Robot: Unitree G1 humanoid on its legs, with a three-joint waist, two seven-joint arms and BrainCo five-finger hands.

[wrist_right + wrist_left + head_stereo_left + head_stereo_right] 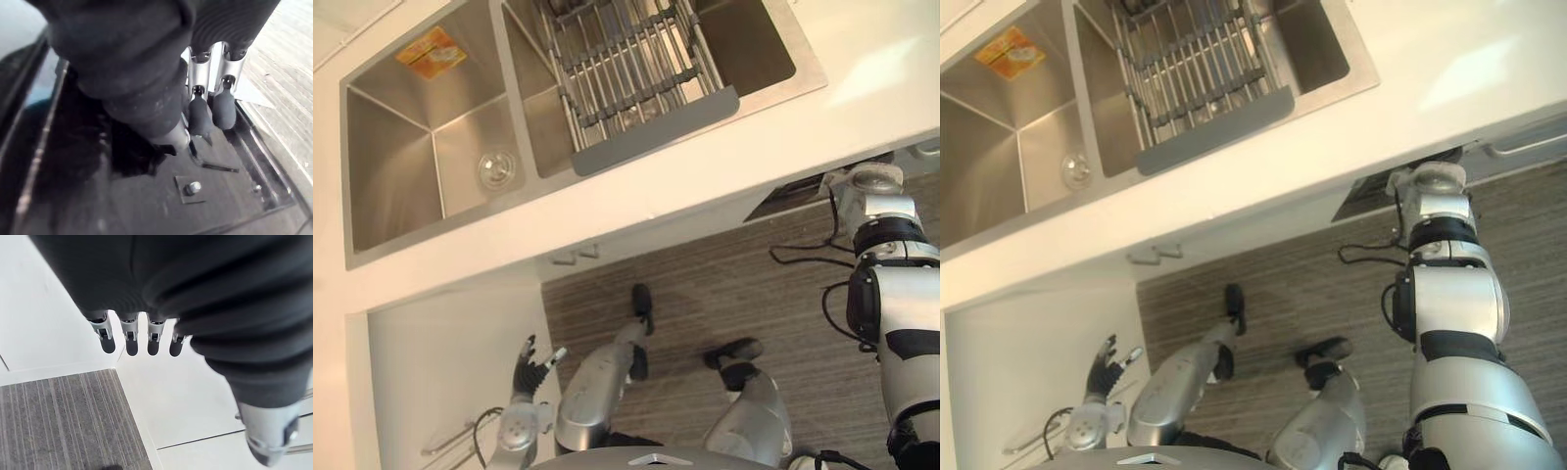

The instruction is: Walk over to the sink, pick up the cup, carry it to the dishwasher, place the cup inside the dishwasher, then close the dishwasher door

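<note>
Reaching under the counter [705, 186] at 3 o'clock, the right hand [200, 115] opens its half-curled fingers inside the dark dishwasher opening [146, 210], clasping nothing. The left hand [527, 377] hangs at 7 o'clock, fingers loose, nothing in it. The sink [391, 147] sits at 11 o'clock with its rack [626, 69]; where the cup is I cannot tell, likely inside the dishwasher. Danger here: fingertips catching on the edge of that opening, or getting nipped between door and counter if the reach runs too deep
</note>
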